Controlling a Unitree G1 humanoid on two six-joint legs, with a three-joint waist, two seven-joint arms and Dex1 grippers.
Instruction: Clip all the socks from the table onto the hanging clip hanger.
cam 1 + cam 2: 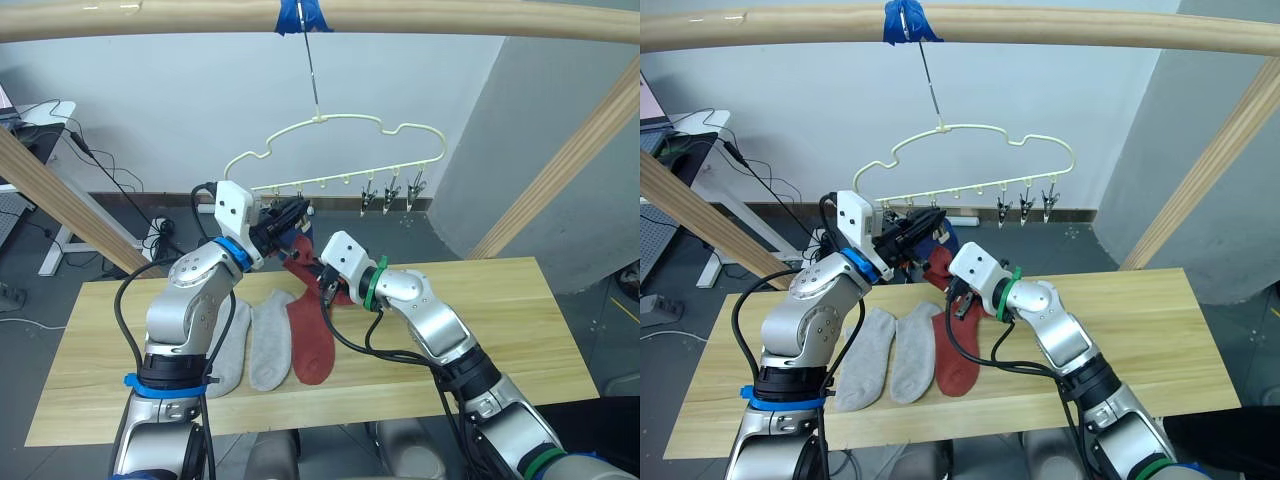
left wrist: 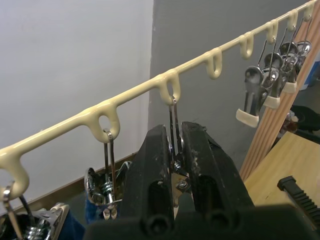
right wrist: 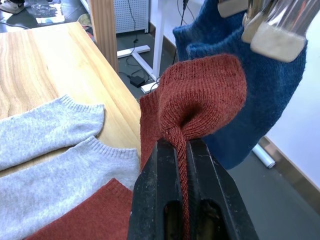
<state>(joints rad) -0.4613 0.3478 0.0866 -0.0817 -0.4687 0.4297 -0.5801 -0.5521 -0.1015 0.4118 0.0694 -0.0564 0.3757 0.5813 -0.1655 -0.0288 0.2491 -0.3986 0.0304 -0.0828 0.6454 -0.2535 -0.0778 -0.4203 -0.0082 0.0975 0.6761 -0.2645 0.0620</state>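
Note:
The pale-yellow clip hanger (image 1: 330,125) hangs from the pole above the table's (image 1: 480,330) far edge. My left gripper (image 2: 176,131) is shut on one of its metal clips (image 2: 175,107), squeezing it. Just below, my right gripper (image 3: 182,145) is shut on a bunched rust red sock (image 3: 200,90), holding it up beside that clip. Two blue socks (image 3: 270,85) hang from neighbouring clips behind it. On the table lie two light grey socks (image 1: 270,345) (image 1: 232,350) and another rust red sock (image 1: 312,340), side by side.
Three free clips (image 1: 392,192) hang at the hanger's right end. A thick wooden pole (image 1: 450,20) runs overhead, with slanted poles at the left (image 1: 60,195) and right (image 1: 570,160). The table's right half is bare wood. Cables lie on the floor behind.

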